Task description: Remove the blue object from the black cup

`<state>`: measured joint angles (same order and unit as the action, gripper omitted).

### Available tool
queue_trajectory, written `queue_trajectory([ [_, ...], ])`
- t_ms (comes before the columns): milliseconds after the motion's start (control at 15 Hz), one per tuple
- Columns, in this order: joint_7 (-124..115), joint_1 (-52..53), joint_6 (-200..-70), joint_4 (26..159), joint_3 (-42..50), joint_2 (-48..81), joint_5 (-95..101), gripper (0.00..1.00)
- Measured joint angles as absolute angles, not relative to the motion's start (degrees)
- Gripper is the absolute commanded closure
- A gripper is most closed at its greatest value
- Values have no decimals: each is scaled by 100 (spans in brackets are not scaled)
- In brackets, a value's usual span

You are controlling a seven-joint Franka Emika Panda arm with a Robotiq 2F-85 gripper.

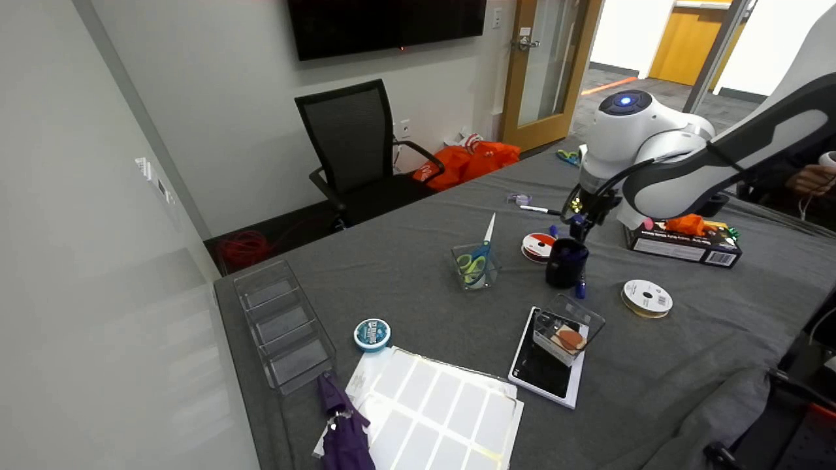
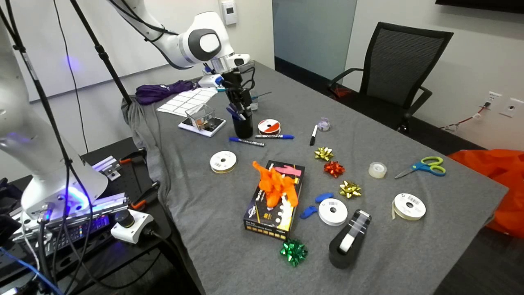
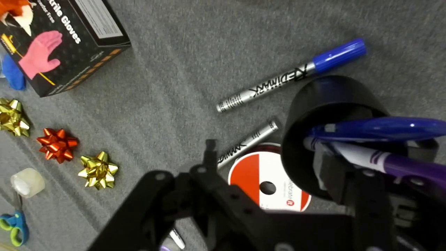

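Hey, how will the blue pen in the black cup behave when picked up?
The blue pen is likely stiff, given its straight barrel. Its glossy highlight suggests a smooth, perhaps slippery surface. Looking rounded, it might roll if laid down.

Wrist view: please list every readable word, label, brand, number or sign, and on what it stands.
"trile Gloves", cut off: black cardboard box
"der Free", start unclear: same box
"REDIMARK": silver marker with blue cap
"elebrate it": round red-and-white spool
"DIMARK", partly hidden: silver marker beside that spool
Too small or blurred: both markers' fine print, box's white label
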<state>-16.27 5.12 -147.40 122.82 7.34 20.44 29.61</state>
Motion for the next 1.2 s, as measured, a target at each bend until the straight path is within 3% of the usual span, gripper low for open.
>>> queue_trajectory([
  [1200,241,204,-15133,13218,244,1286,764,0],
])
